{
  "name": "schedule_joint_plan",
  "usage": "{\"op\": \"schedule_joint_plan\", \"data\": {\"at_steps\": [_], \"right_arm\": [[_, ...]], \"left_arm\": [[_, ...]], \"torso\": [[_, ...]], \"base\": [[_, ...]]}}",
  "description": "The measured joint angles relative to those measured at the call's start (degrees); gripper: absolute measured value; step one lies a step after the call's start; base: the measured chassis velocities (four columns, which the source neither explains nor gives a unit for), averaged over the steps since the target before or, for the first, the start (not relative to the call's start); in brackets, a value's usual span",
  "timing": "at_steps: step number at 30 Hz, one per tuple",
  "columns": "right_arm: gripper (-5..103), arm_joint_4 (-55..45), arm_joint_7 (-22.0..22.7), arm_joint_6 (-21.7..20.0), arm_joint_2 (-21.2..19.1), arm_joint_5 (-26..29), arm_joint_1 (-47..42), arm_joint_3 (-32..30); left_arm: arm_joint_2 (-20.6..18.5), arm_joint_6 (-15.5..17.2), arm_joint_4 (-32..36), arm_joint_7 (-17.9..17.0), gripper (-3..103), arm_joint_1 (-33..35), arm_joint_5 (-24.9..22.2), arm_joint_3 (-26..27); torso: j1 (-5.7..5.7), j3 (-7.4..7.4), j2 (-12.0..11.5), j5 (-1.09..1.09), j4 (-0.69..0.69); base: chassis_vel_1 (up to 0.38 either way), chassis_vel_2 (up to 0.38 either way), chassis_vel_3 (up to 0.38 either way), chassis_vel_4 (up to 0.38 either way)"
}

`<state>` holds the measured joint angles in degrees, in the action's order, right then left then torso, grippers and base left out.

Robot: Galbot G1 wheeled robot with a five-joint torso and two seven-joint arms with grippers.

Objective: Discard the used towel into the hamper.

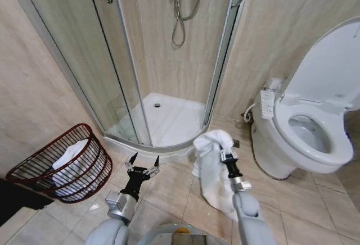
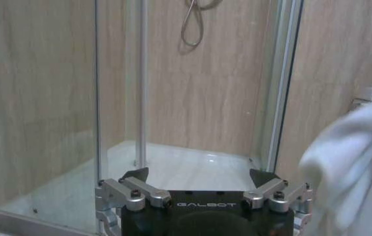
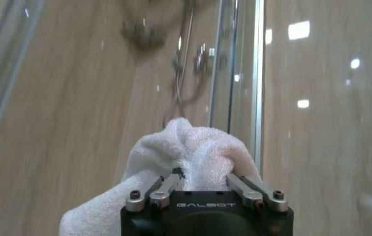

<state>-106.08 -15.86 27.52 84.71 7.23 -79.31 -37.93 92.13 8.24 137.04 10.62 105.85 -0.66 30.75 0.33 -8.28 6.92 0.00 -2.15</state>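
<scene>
A white towel (image 1: 211, 169) hangs in the air over the floor tiles, bunched at the top, with my right gripper (image 1: 226, 156) shut on it. In the right wrist view the towel (image 3: 189, 150) bulges out between the fingers. The hamper (image 1: 62, 166), a dark reddish-brown wire basket, lies tipped against the left wall with a white cloth inside. My left gripper (image 1: 143, 162) is open and holds nothing, between hamper and towel. The left wrist view shows its spread fingers (image 2: 137, 176) and the towel (image 2: 356, 162) off to one side.
A glass shower enclosure (image 1: 163, 110) with a raised white tray stands straight ahead. A white toilet (image 1: 306, 132) with its lid up is at the right. Open floor tiles lie between the hamper and the toilet.
</scene>
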Motion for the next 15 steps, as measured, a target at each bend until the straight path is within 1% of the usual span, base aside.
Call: {"op": "schedule_joint_plan", "data": {"at_steps": [1,4,5,9,15], "right_arm": [[21,0.0,0.0,0.0,0.0,0.0,0.0,0.0],[21,-8.1,0.2,-2.6,-1.5,2.4,-1.6,-1.0],[21,-8.1,0.2,-2.6,-1.5,2.4,-1.6,-1.0],[21,-15.3,1.6,-4.5,-3.0,4.8,-3.0,-2.7],[21,-19.6,3.4,-5.0,-4.0,6.2,-3.6,-4.0]], "left_arm": [[0.0,0.0,0.0,0.0,100,0.0,0.0,0.0],[0.0,0.0,0.0,0.0,100,0.0,0.0,0.0],[0.0,0.0,0.0,0.0,100,0.0,0.0,0.0],[0.0,0.0,0.0,0.0,100,0.0,0.0,0.0],[0.0,0.0,0.0,0.0,100,0.0,0.0,0.0]], "torso": [[0.00,0.00,0.0,0.00,0.00],[0.00,0.00,0.0,-0.01,-0.01],[0.00,0.00,0.0,-0.01,-0.01],[0.00,0.00,0.0,0.01,-0.01],[0.00,0.00,0.0,0.00,-0.01]], "base": [[0.000,0.000,0.000,0.000],[0.000,0.000,0.000,0.000],[0.000,0.000,0.000,0.000],[0.000,0.000,0.000,0.000],[0.000,0.000,0.000,0.000]]}}
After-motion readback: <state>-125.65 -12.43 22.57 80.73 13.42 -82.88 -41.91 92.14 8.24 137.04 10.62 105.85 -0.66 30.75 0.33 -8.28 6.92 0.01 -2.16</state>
